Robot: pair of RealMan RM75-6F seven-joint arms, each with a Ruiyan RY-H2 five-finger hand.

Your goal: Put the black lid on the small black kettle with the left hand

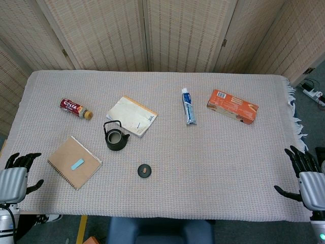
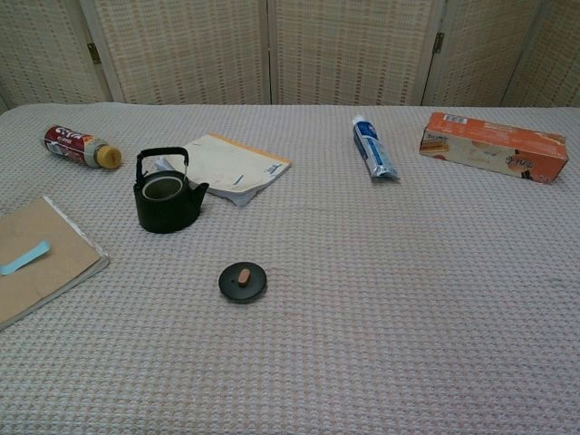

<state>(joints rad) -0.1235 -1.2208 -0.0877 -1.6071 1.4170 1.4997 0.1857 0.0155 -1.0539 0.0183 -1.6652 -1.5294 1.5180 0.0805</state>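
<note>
We log the black lid [image 2: 242,282] flat on the tablecloth [image 1: 213,168], pale knob up, near the front edge; it lies apart from the small black kettle [image 2: 167,201], to the kettle's front-right in the chest view. Kettle upright, handle raised, mouth uncovered; spout just beside, maybe touching, the cream booklet [image 2: 230,167] behind it.

Left hand [image 1: 15,175] at the table's front-left corner, fingers spread, holding nothing; right hand [image 1: 307,178] at the front-right corner, likewise spread and empty — both well apart from lid and kettle; neither shows in the chest view.

Labels: red bottle [image 2: 80,147] on its side at back left, white lettering, approx. "CAFFA" but we cannot read it for sure; orange box [image 2: 494,146] at back right w/ small print too fine to read; blue-and-white tube [image 2: 372,148] lying cap away from us, text illegible.

Other items: brown spiral notebook [image 1: 74,161] at left w/ a light-blue strip [image 1: 77,163] on its cover; folding screens [image 1: 152,30] behind the table. Nothing lies btw. lid and kettle — bare cloth only.
</note>
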